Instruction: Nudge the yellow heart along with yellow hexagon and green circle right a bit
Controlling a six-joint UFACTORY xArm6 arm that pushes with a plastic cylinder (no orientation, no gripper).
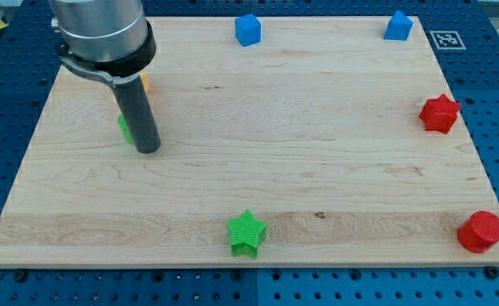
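My tip [148, 150] rests on the worktop [258, 170] at about 9 o'clock from its centre; there is no pincer on this rod, so nothing is held. A green block [123, 127] (shape hidden, mostly behind the rod) touches the rod at its 10 o'clock. A yellow sliver [144, 82] shows at 12 o'clock. Green star [246, 232] at 6 o'clock edge. Red star [439, 113] at 3 o'clock; red cylinder [480, 231] at 4 o'clock. Two blue blocks [247, 29] [398, 26] at 12 to 1 o'clock.

A lab: wooden board [249, 170] on blue perforated bench [496, 102].
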